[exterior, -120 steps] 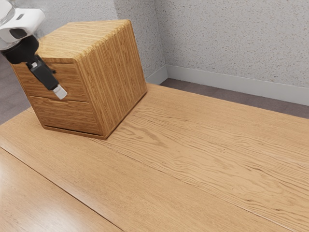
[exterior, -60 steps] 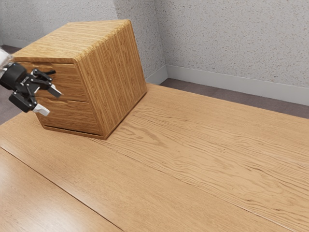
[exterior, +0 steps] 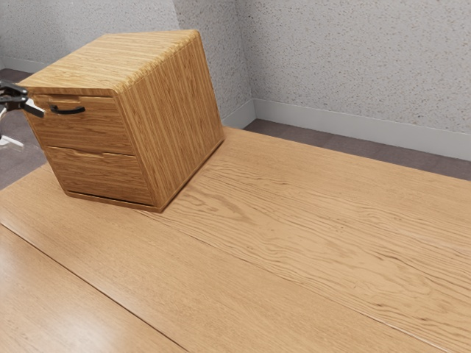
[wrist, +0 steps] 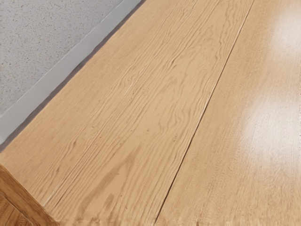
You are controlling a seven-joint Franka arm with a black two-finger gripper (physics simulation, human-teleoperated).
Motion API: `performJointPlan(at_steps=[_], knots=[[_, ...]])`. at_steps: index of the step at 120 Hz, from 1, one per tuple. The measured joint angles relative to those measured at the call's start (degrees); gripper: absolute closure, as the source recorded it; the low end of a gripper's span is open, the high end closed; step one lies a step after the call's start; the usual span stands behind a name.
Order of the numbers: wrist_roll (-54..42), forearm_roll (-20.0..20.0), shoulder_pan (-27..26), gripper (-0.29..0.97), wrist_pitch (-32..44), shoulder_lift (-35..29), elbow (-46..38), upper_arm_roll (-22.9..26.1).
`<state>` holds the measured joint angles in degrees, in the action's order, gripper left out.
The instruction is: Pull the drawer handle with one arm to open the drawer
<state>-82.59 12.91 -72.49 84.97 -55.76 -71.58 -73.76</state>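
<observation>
At the exterior view's left edge, the black gripper (exterior: 20,125) is hanging in front of the wooden cabinet (exterior: 169,103). Its pale-tipped fingers (exterior: 34,110) are standing apart with nothing between them. The drawer handle (exterior: 68,110), a thin black bar, is lying at about 3 o'clock from the fingers, near them but not touching. It is sitting high on the upper drawer (exterior: 88,129), whose front is looking flush with the lower drawer (exterior: 99,173) beneath it, so the drawer is reading as shut. The handle's long axis is running across the drawer front along the 9-to-3 line. By that reading, the fingers are needing to travel toward 3 o'clock and straddle the bar from 12 and 6 before any pull back toward about 8 o'clock. With one arm on the rig, there is no question of which hand is nearer. The cabinet is standing at the far corner of the table (exterior: 294,243), close to the speckled wall (exterior: 353,51).

The exterior view is giving the handle, the finger gap and the drawer fronts. The wrist view is looking elsewhere. It is taking in bare table planks (wrist: 141,117), a seam (wrist: 202,117) between them, the grey baseboard (wrist: 51,80) and a dark wooden corner (wrist: 9,207), probably the cabinet's foot.
</observation>
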Motion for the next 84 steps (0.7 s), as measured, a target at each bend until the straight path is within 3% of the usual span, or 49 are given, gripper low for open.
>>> performJointPlan(at_steps=[22, 43, 84], knots=[[-1.42, 6.70, 0.24, 0.00, -3.57, 0.06, 5.80, -0.41], [-2.45, 13.29, -2.84, 0.00, 0.80, 0.01, 6.74, -4.39], [-3.71, 16.40, -7.16, 0.00, 8.91, 1.32, 10.51, -4.66]])
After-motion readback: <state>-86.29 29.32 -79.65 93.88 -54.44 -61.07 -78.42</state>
